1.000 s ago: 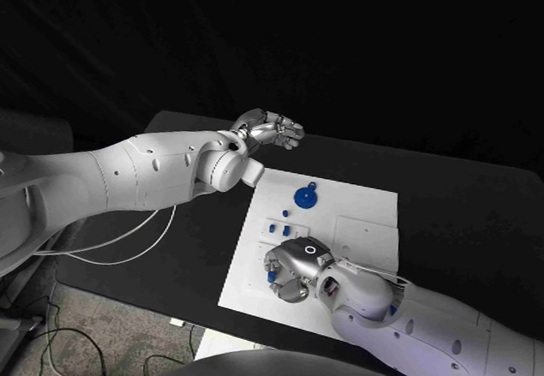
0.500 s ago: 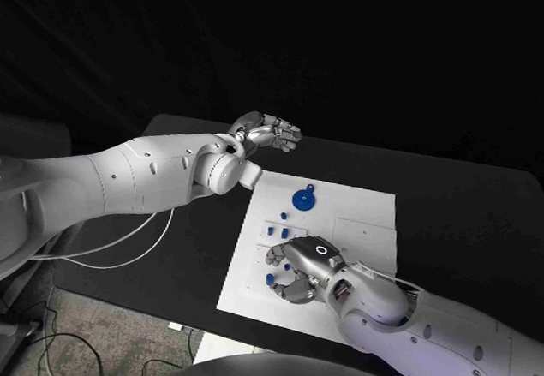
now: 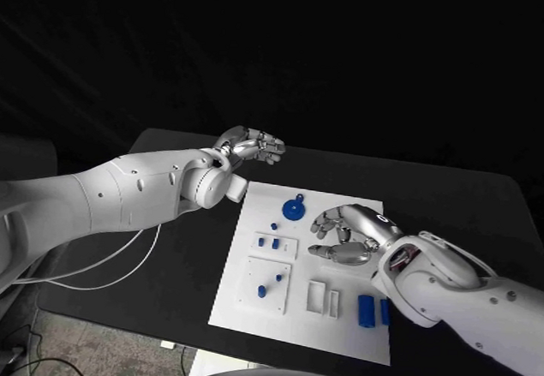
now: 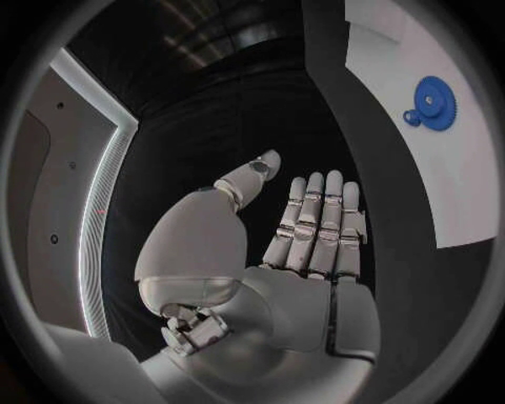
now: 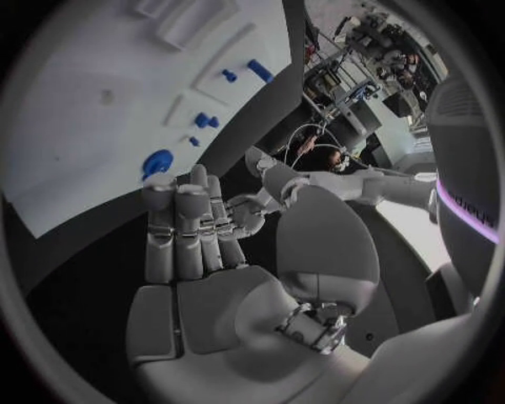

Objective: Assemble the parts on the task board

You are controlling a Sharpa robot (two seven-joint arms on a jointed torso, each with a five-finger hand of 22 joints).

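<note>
Now that the right hand (image 3: 347, 235) has lifted off the task board's (image 3: 350, 334) near-left area with curled fingers holding nothing, small blue parts (image 3: 262, 291) stay seated there, the blue gear (image 3: 295, 209) waits near the far edge, the left hand (image 3: 252, 142) hovers empty beyond it.

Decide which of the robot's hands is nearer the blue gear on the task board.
Left. The right hand hovers well short of the blue gear over the task board; the left hand is off the board, beyond its far edge.
</note>
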